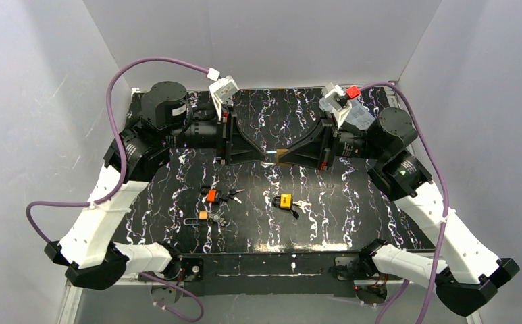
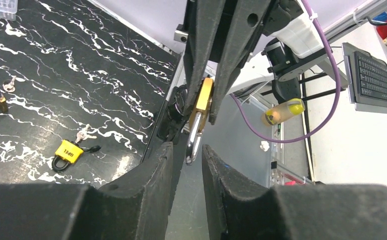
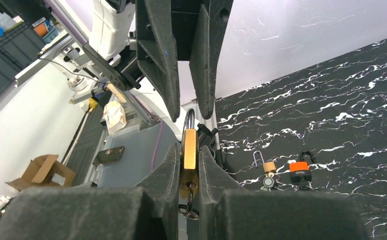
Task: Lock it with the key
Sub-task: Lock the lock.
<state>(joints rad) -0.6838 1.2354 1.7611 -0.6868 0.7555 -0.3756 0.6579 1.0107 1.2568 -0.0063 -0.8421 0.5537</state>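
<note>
My right gripper point(image 3: 188, 148) is shut on a brass padlock point(image 3: 189, 142) and holds it in the air over the back middle of the table point(image 1: 379, 223). A key on a ring point(image 3: 188, 202) sticks out of the keyhole toward the wrist. The silver shackle point(image 2: 194, 142) points at my left gripper point(image 2: 187, 150). That gripper is open, with the shackle tip between its fingertips point(image 2: 167, 152). In the top view the two grippers meet tip to tip, left point(image 1: 269, 156) and right point(image 1: 283, 156).
A yellow padlock point(image 1: 285, 200) with keys point(image 1: 303, 204) lies mid-table. An orange padlock point(image 1: 211, 196) and a small brass padlock point(image 1: 202, 216) lie to its left. A clear plastic box point(image 1: 358, 116) sits at the back right. White walls enclose the table.
</note>
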